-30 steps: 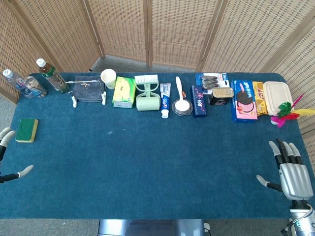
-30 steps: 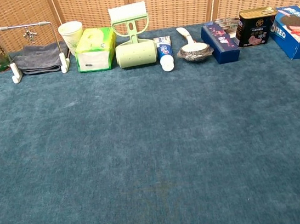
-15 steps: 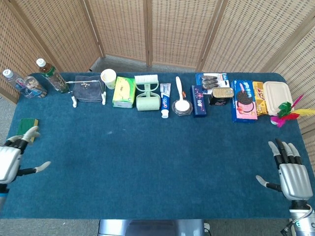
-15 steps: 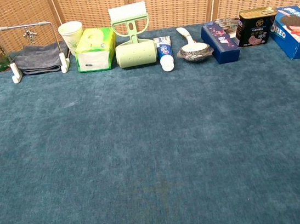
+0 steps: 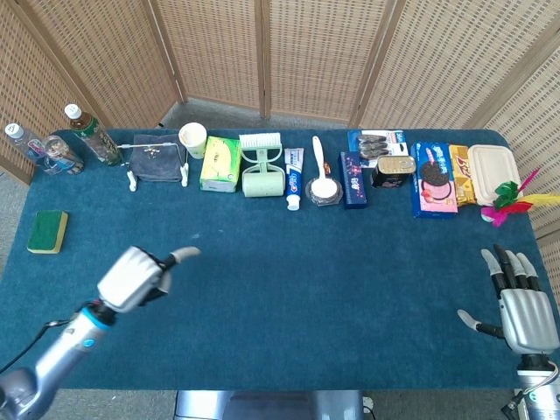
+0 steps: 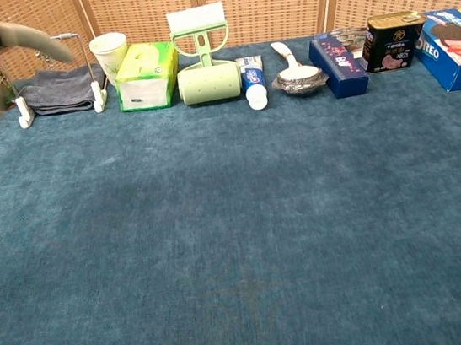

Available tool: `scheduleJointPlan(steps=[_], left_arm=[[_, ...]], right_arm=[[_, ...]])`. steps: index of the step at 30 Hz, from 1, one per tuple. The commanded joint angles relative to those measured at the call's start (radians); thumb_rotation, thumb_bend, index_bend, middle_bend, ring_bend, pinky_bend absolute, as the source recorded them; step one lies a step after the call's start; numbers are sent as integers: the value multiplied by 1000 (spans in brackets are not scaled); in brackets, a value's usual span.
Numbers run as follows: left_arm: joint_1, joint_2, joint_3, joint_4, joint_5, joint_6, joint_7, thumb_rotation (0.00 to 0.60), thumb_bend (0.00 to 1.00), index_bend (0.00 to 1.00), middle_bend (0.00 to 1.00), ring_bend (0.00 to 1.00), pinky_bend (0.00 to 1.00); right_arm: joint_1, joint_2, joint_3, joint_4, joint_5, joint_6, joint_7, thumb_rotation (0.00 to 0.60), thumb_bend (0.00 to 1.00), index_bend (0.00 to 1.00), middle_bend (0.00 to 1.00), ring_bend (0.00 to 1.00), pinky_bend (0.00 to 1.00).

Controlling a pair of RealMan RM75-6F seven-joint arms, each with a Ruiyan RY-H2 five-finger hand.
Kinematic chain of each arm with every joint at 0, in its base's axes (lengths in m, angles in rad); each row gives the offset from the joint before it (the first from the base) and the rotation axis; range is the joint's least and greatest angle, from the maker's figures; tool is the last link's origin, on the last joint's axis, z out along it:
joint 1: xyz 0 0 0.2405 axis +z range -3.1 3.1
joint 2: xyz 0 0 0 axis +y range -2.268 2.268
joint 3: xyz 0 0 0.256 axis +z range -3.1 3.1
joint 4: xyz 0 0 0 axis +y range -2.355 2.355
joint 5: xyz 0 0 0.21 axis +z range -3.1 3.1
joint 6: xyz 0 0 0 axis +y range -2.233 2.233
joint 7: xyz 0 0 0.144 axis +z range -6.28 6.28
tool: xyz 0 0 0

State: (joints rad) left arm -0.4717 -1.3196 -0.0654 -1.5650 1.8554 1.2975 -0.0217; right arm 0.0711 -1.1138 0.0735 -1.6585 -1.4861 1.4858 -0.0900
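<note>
Hovering over the blue surface (image 5: 289,289), the left robot hand (image 5: 136,276) points one finger forward, empty, others curled. The right robot hand (image 5: 518,302) rests spread and empty near the edge.

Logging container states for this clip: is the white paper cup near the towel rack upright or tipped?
Upright: the paper cup stands on its base, rim up, beside the green tissue box.

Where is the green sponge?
In the head view the green sponge lies alone near the table's left edge, below the bottles; the chest view does not show it.
</note>
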Motion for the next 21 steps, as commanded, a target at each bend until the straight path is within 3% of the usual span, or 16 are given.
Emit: scheduleJointPlan(steps=[1,6,14,21], left_arm=[[-82,-47,4,-59,44,-102,112,600,997,212,1000,1000,1000],[-155,-91,7,-61,137,-134,187,600,973,212,1000,1000,1000],[-225,-128,51,-13,291,-69,161,600,973,212,1000,1000,1000],[-240,-154,71,2,321,-29,165,600,973,212,1000,1000,1000]], right_arm=[[-1,1,1,0,2,1,1,474,0,0,0,0,3],[-1,1,1,-1,4,1,1,475,0,0,0,0,3],[-2,2,3,-4,8,1,0,473,0,0,0,0,2],[-4,3,6,-2,7,8,11,472,0,0,0,0,3]])
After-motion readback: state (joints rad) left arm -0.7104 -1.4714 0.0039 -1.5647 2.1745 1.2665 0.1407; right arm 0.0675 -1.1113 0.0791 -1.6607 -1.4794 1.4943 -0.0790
